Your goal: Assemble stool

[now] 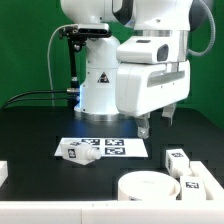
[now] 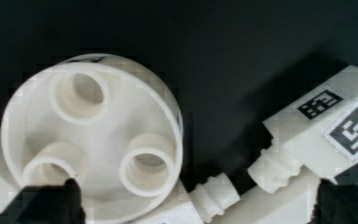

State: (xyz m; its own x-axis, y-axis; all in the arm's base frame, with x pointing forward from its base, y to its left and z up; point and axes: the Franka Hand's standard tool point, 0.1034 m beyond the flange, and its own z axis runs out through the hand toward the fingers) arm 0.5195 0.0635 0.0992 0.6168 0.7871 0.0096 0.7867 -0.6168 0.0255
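Gripper (image 1: pixel 157 122) wide, empty, above seat (image 1: pixel 148 186); seat cut off by frame edge, nearby legs (image 1: pixel 197 184) too.

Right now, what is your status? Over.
Pincer open, empty, above seat disc. Sockets up, all empty. Two legs beside it. No obstruction seen.

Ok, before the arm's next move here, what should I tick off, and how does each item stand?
1. Pincer open, holding nothing: ok.
2. Pincer hanging clear above the parts, in the exterior view: ok.
3. Seat disc lying socket side up: ok.
4. Sockets that show are empty, ready for a leg: ok.
5. Two legs beside the disc, tags showing: ok.
6. Gap between those legs and the disc: cannot tell whether they touch.
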